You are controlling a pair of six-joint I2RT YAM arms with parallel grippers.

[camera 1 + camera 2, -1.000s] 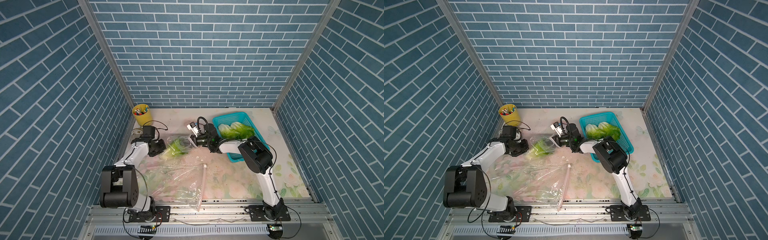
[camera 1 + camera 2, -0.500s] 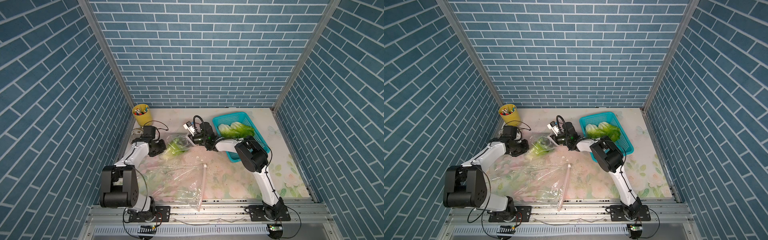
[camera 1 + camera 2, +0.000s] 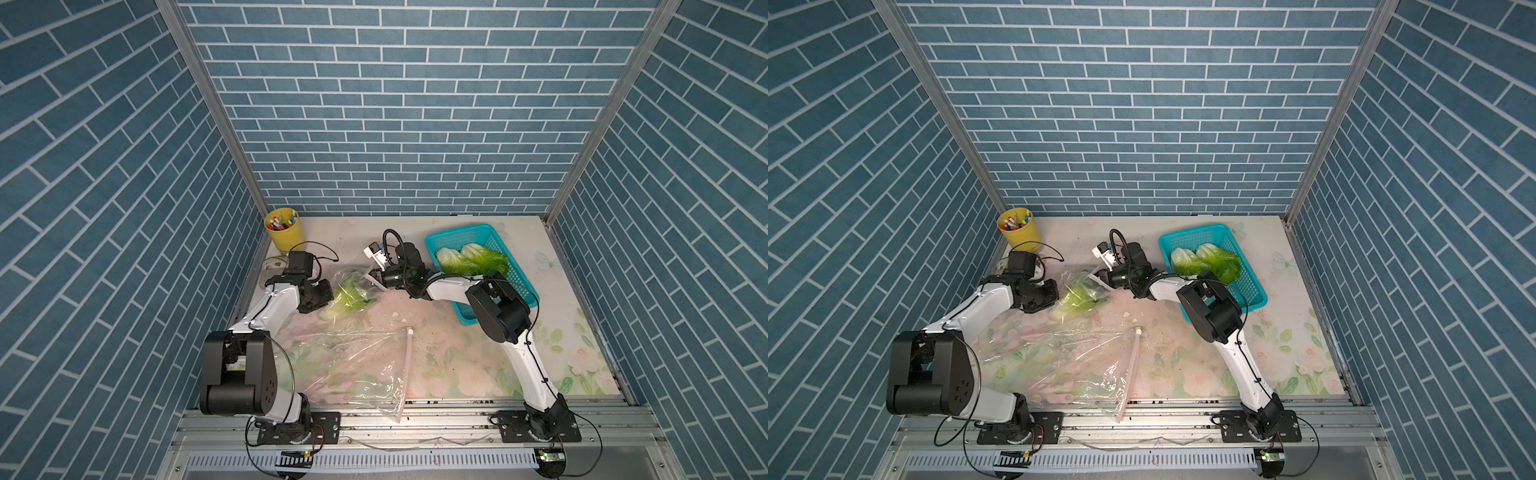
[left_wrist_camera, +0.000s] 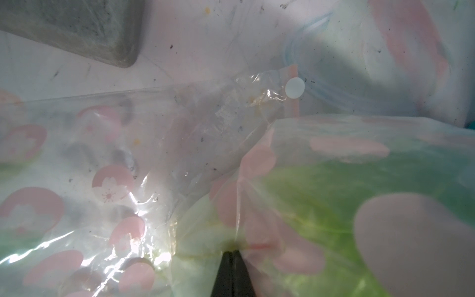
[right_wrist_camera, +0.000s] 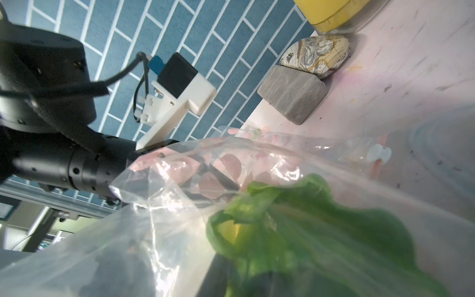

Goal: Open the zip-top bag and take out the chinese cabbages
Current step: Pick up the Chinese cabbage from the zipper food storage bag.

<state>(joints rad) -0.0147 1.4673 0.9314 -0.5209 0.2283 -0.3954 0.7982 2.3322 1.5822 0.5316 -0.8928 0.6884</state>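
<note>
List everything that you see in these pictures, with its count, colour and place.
basket: 1, teal, table's far right
zip-top bags: 2, clear with pink flowers, table's left middle and left front
chinese cabbages: 3, white-green, two in the basket, one inside a bag
cup of pens: 1, yellow, far left corner
grey block: 1, grey, near the cup
oval object: 1, beige, map-like print, between block and cup
table: 1, pale floral top
left gripper: 1, black, shut on the cabbage's bag
right gripper: 1, black and white, closing at the bagged cabbage's leaves
</note>
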